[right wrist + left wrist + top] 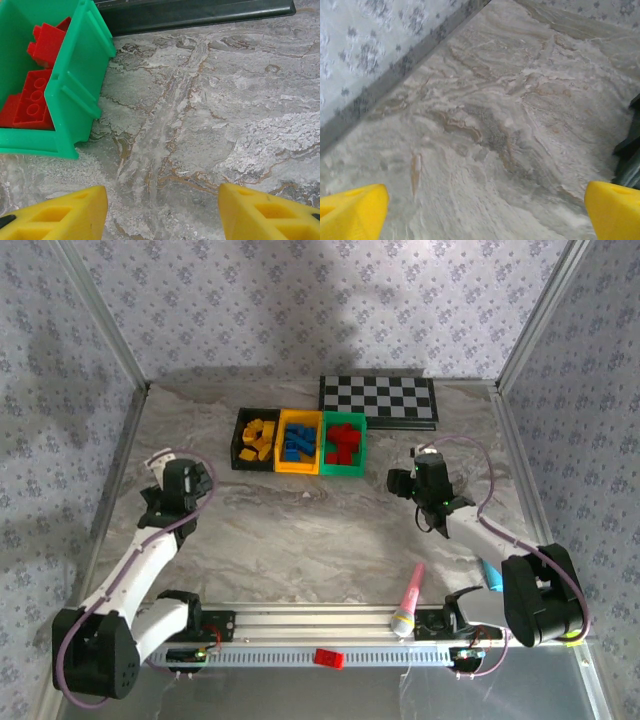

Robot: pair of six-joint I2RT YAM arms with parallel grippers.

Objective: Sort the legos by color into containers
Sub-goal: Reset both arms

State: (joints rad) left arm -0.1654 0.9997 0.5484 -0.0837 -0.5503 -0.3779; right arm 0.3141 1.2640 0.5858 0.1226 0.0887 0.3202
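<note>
Nearest, on the slotted metal rail [270,652] joining the two arm bases, lies a small red block [328,658], perhaps a stray brick, too small to be sure; just beyond it, a pink marker pen [410,598] rests on the grey marbled tabletop [300,540], and a teal marker pen [489,573] lies partly hidden by the right arm; neither pen belongs to the sorting. Farther in, the left gripper [188,480] hovers over bare marble with its yellow fingertips [352,212] spread wide and nothing between them; the right gripper [412,480] hangs near the green plastic bin [75,85], its fingers parted and empty too, likely because nothing loose lies on the marble to collect. Beyond the grippers, three open containers stand touching in a row: the black plastic bin [250,464] holds the yellow studded bricks [260,438], the yellow plastic bin [297,469] the blue bricks [298,443], the green bin the red bricks [342,443]; one colour per bin, so the sort looks essentially finished. Farthest back lies a black-and-white checkerboard [378,400], unused.
</note>
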